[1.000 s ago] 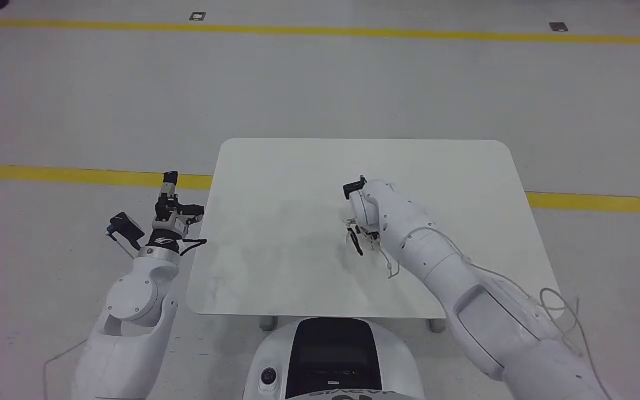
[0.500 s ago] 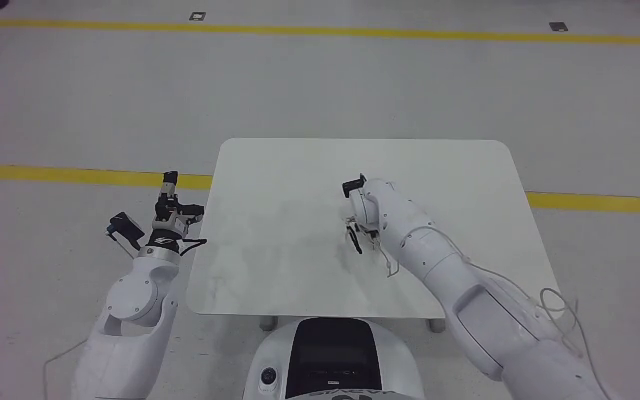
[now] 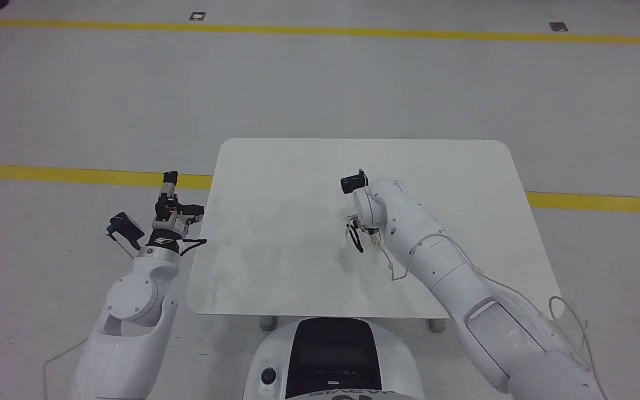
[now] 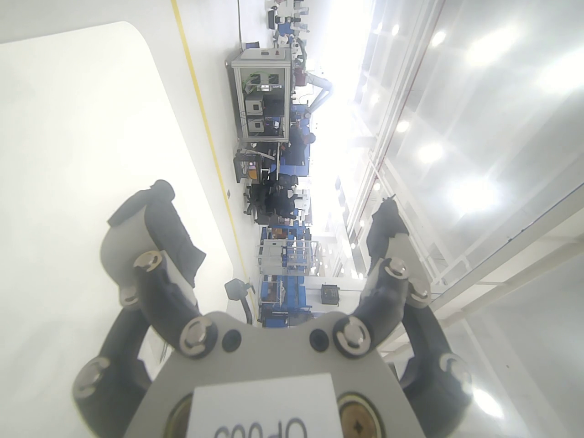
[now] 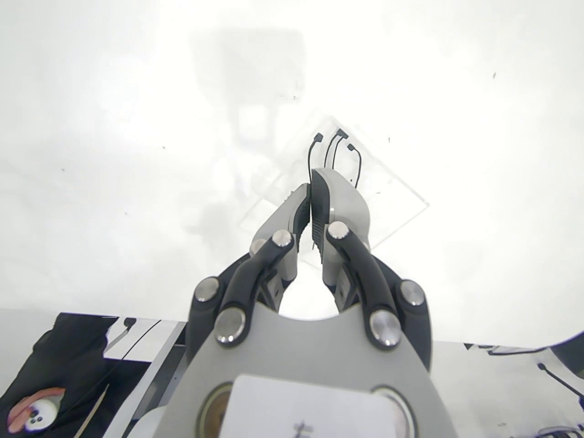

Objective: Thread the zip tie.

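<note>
White table [image 3: 440, 170]; clear tray [image 5: 401, 211] holding black zip ties [image 5: 319, 136]; right gripper [image 5: 311, 182] closed

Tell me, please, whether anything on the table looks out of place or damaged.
Nothing stands out. The black zip ties lie on a clear sheet on the table, and the right gripper appears shut on one.

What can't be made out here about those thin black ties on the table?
1. Right wrist view: the shut right claw covers the lower ends of the zip ties, so whether it pinches one is hidden.
2. Right wrist view: the clear sheet under them is faint; bag or flat sheet, cannot tell.
3. Top view: the zip ties are too small to pick out beneath the arm.
</note>
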Available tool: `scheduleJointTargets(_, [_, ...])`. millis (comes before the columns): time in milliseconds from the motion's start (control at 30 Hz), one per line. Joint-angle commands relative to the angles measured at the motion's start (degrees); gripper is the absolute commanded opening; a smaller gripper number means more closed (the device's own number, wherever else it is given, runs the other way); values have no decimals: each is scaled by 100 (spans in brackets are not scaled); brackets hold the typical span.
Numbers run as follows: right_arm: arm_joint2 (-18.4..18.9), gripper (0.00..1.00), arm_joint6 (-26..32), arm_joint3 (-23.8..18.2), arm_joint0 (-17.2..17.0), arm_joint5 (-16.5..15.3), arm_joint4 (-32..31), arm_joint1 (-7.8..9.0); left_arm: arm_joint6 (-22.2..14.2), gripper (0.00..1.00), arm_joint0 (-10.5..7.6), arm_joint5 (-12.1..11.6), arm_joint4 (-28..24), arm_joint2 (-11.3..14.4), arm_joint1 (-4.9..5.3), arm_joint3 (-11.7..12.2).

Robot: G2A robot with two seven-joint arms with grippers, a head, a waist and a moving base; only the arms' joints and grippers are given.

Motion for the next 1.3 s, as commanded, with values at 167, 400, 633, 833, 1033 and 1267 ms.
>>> scheduleJointTargets(167, [464,0,239,-817,-419,-147,-224,218,0,100,0,0,0,0,0,0])
scheduleJointTargets(400, [994,0,290,-1556,-842,-565,-3,387,0,100,0,0,0,0,0,0])
scheduleJointTargets(633, [1613,0,57,-2071,-1242,-1032,773,510,0,100,0,0,0,0,0,0])
scheduleJointTargets(833, [1645,0,47,-2080,-1254,-1054,811,516,0,100,0,0,0,0,0,0])
scheduleJointTargets(1033, [1747,0,-421,-1963,-1410,-1096,1131,517,0,100,0,0,0,0,0,0])
scheduleJointTargets(1267, [2149,0,-1178,-1928,-1720,-1681,2365,544,0,100,0,0,0,0,0,0])
